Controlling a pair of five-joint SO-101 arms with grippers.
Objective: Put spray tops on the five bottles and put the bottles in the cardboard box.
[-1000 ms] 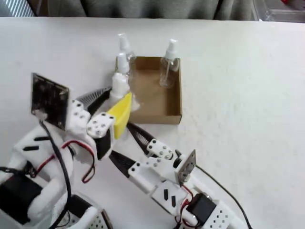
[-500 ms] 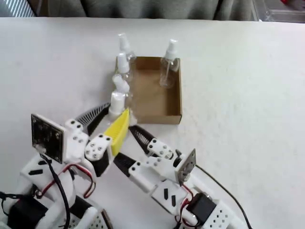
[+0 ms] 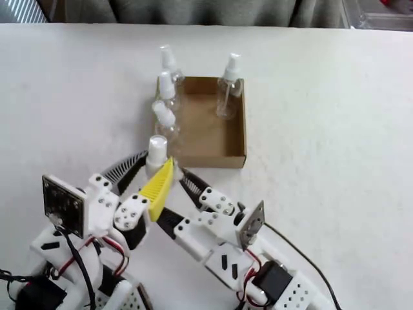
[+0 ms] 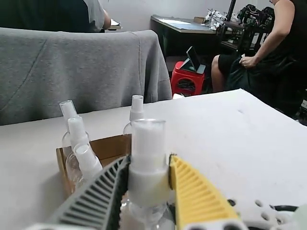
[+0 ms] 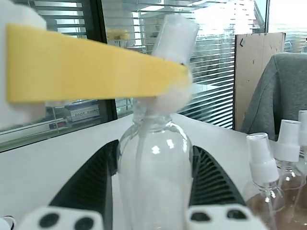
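Observation:
My left gripper [image 3: 157, 159], with one yellow and one grey ribbed finger, is shut on a white spray top [image 3: 157, 147] just in front of the cardboard box [image 3: 235, 145]. In the left wrist view the spray top [image 4: 147, 158] sits clamped in the left gripper [image 4: 147, 168]. That top rests on the neck of a clear bottle [image 5: 153, 189], which stands upright in my right gripper [image 5: 153, 152], shut on its body. The right gripper [image 3: 169, 194] lies under the left one. Several capped bottles [image 3: 228, 81] stand in or beside the box, one [image 3: 163, 116] tilted at its left wall.
The box's left wall [image 4: 108, 143] and its bottles are close behind the held top. One capped bottle [image 3: 168, 60] stands by the box's far left corner. Both arm bases crowd the near table edge. Bare white table [image 3: 322, 129] spreads to the right.
My left gripper has drawn back from the box's left wall toward the near edge, carrying the spray top to the spot above the right gripper. The right arm has kept still.

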